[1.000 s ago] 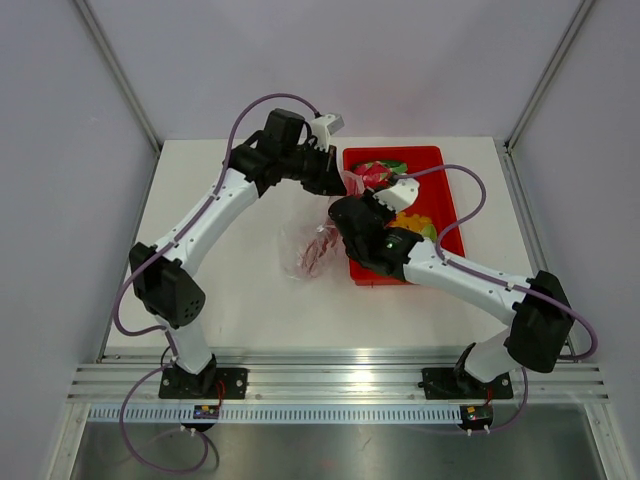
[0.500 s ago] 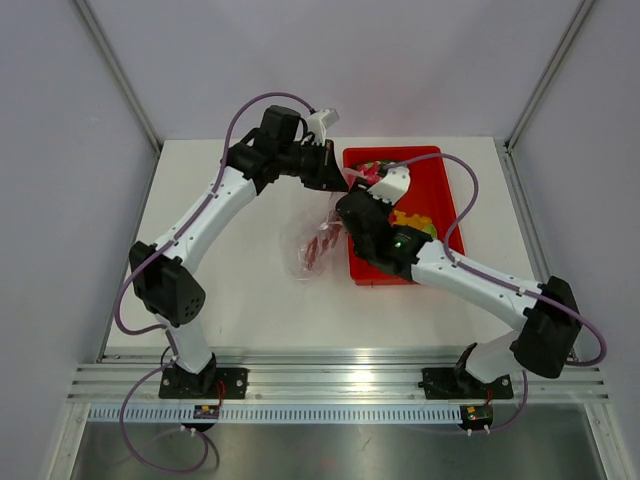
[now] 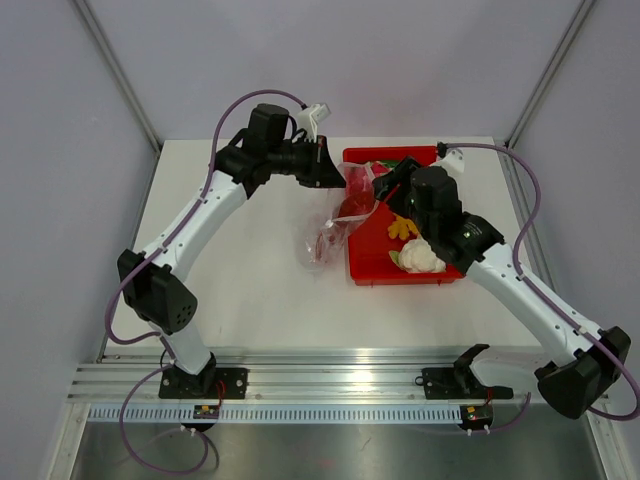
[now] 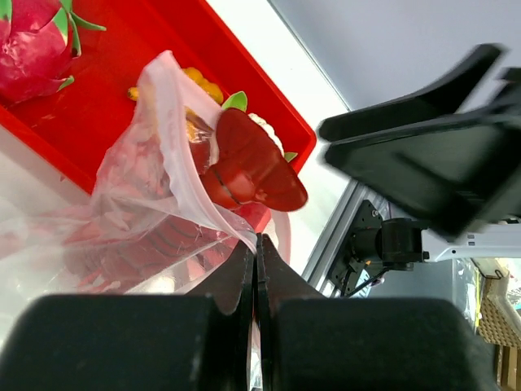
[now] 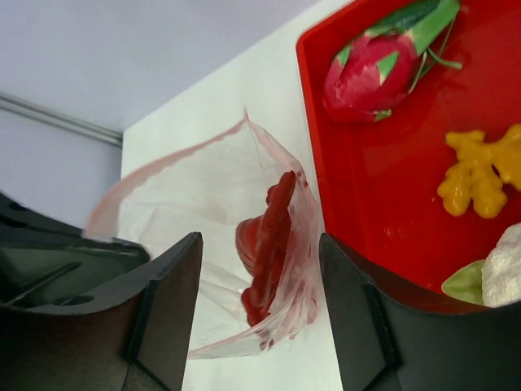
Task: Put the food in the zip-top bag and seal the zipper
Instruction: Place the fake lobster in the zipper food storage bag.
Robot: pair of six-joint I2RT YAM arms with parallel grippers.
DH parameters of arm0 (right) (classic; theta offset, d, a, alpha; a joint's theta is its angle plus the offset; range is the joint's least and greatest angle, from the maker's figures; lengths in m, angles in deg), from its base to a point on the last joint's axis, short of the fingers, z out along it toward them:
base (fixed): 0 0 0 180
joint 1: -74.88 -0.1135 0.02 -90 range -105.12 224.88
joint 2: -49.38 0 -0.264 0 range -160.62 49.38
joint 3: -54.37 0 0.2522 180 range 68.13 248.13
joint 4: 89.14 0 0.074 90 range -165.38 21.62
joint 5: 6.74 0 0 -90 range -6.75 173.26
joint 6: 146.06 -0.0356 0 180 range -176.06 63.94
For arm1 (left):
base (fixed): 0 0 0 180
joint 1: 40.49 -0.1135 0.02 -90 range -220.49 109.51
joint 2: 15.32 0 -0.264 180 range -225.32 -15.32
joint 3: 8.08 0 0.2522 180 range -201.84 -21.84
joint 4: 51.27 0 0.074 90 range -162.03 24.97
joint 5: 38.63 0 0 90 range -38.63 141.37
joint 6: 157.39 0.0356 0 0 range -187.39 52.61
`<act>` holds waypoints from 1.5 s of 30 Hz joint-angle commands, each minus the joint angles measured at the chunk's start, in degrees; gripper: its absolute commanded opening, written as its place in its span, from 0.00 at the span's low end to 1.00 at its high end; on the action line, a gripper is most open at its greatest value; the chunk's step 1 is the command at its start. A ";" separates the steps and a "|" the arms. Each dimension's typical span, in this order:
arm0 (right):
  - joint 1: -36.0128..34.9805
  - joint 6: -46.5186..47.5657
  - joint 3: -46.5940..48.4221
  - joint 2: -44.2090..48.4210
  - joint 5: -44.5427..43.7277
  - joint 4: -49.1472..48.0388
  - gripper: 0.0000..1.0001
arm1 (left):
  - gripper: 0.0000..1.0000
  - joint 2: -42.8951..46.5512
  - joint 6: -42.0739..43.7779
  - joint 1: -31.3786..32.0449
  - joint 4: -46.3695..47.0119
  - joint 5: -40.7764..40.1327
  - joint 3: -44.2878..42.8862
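- Left gripper is pressed together on the rim of the bag, holding it up with the mouth wide, just beside the left wall of the tray
- Right gripper is spread with nothing between its fingers, and hangs above the bag mouth
- The bag's lower part hangs clear of the table and the whole bag is lifted
- The zipper is unsealed, its two sides well apart
- Done, as I read it: the chilies are in the bag, one dark-red lump just below the mouth and more red lower down
- Left to load: the yellow piece and the cauliflower with its green leaf, all lying in the tray, apart from the bag
- The dragon fruit sits at the tray's far end and does not look like part of the load
- Overall: loading looks partly done, with the tray pieces yet to go in and the whole seal not yet begun
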 commanded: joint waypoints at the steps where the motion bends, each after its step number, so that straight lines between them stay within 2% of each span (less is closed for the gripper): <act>1: 2.17 -3.67 -2.25 -2.63 9.06 1.99 0.65 | 0.00 3.60 -0.86 -0.50 4.56 2.81 -0.07; 9: 7.18 -9.12 -8.76 -1.67 16.10 -4.25 0.59 | 0.00 4.74 -0.51 -0.93 4.64 3.42 1.16; 12: 7.45 -9.04 -9.46 -1.58 17.41 -5.56 0.61 | 0.00 4.65 -0.69 -0.94 4.82 3.51 1.42; 15: 7.45 -8.95 -11.04 0.00 19.44 -9.25 0.67 | 0.00 4.65 -0.51 -0.94 4.91 3.77 1.86; 19: 7.62 -9.21 -12.01 3.76 16.90 -8.74 0.72 | 0.00 4.56 -0.34 -1.02 4.91 3.86 2.30; 23: 9.81 -11.41 -16.75 8.34 11.98 -8.99 0.67 | 0.00 4.57 -0.16 -1.29 4.91 4.04 2.39; 26: 11.84 -13.43 -20.88 11.16 13.46 -11.19 0.65 | 0.00 4.65 0.02 -1.46 4.91 4.04 2.74; 30: 13.16 -12.12 -19.31 8.01 16.97 -10.23 0.58 | 0.00 4.39 -0.51 -1.55 5.61 4.74 2.92; 37: 13.16 -11.50 -16.59 1.59 23.74 -14.88 0.58 | 0.00 4.39 -0.86 -1.55 6.14 5.27 3.36; 45: 13.16 -12.11 -18.95 3.77 23.31 -17.70 0.57 | 0.00 4.30 -0.69 -1.55 6.14 5.27 3.62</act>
